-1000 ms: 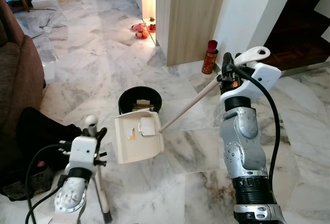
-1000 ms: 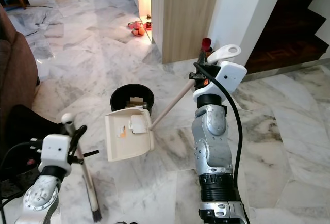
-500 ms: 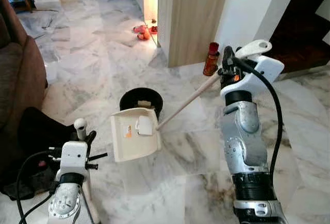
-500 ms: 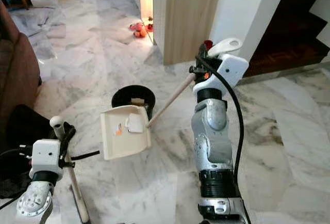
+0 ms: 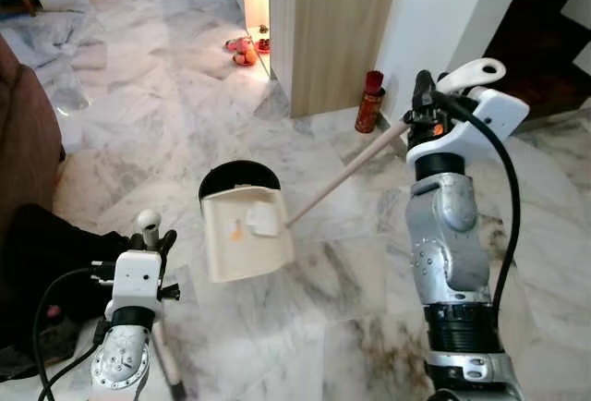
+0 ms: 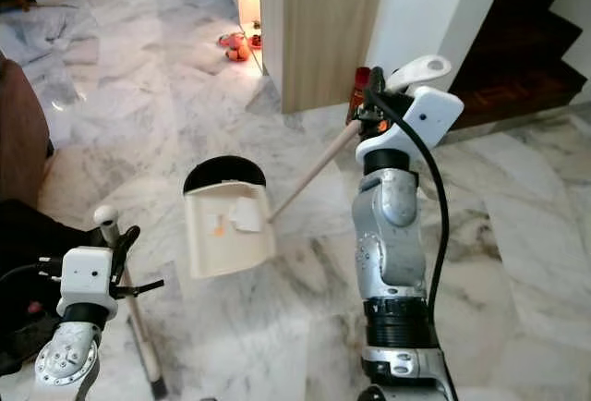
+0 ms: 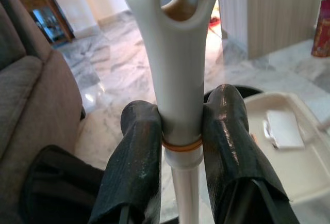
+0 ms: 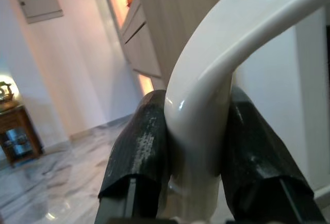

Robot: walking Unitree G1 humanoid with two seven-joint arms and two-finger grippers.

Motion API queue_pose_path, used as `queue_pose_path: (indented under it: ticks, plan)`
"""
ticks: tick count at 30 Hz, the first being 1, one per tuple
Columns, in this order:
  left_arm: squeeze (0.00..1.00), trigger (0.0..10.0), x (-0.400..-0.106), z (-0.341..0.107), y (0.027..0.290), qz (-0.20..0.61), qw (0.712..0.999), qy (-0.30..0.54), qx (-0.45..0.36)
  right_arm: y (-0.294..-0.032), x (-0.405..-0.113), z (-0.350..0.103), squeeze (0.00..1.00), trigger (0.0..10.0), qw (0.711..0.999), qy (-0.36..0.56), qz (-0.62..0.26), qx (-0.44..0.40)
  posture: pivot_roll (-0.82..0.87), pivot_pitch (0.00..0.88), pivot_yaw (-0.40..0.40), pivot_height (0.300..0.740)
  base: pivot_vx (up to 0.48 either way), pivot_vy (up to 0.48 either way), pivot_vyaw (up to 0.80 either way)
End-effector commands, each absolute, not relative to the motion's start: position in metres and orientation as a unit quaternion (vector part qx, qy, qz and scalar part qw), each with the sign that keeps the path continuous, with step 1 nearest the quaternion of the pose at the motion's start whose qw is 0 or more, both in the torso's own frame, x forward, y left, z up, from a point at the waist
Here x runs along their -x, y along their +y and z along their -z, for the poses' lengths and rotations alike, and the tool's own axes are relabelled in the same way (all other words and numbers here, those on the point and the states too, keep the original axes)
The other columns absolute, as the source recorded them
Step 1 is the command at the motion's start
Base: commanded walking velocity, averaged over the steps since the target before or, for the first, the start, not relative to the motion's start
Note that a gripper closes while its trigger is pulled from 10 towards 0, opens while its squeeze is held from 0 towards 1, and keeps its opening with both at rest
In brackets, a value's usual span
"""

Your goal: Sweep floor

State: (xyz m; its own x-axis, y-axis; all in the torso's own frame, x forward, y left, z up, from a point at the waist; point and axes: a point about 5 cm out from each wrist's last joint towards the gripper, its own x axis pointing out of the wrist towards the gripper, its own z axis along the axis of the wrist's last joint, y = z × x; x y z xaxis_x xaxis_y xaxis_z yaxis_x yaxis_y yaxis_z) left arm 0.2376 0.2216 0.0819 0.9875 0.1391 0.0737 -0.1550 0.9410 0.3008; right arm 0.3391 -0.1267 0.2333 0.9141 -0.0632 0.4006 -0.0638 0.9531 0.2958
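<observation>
The right gripper (image 8: 198,136) is clamped on the dustpan (image 5: 247,235) handle, holding the pan in front of the black bin (image 5: 238,177); the left gripper (image 7: 181,136) grips the broom (image 7: 178,59) upright beside it

The right arm stands raised, forearm upright, its right claw (image 5: 417,116) at the top with both black fingers (image 8: 139,152) clamped on a white handle. The left arm sits low, its left claw (image 6: 111,239) pointing forward, fingers (image 7: 136,167) pinched around a pale pole.
</observation>
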Motion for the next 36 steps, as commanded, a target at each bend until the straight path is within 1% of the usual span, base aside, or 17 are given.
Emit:
queue_pose_path:
  ticks: [1, 18, 20, 25, 36]
  plan:
    - [0.00, 10.0, -0.2388, -0.0883, 0.2199, -0.073, 0.982, -0.044, -0.166, -0.1289, -0.3349, -0.2527, 0.00, 10.0, 0.953, -0.249, -0.005, -0.172, 0.18, 0.078, -0.029, 0.740, 0.360, 0.000, 0.00]
    - [0.00, 10.0, -0.2389, -0.0879, 0.2200, -0.073, 0.982, -0.045, -0.167, -0.1289, -0.3350, -0.2527, 0.00, 10.0, 0.953, -0.248, -0.006, -0.172, 0.18, 0.078, -0.029, 0.740, 0.360, 0.000, 0.00]
    - [0.00, 10.0, -0.2391, -0.0886, 0.2201, -0.078, 0.981, -0.048, -0.170, -0.1224, -0.3348, -0.2518, 0.00, 10.0, 0.954, -0.246, -0.021, -0.168, 0.19, 0.074, -0.031, 0.740, 0.379, 0.000, 0.80]
    - [0.00, 10.0, -0.2391, -0.0894, 0.2197, -0.079, 0.981, -0.050, -0.170, -0.1211, -0.3347, -0.2517, 0.00, 10.0, 0.954, -0.246, -0.024, -0.170, 0.19, 0.073, -0.032, 0.740, 0.379, 0.000, 0.73]
    - [0.00, 10.0, -0.2395, -0.0903, 0.2201, -0.081, 0.980, -0.053, -0.172, -0.1212, -0.3350, -0.2515, 0.00, 10.0, 0.952, -0.245, -0.024, -0.179, 0.19, 0.073, -0.034, 0.740, 0.381, 0.000, 0.00]
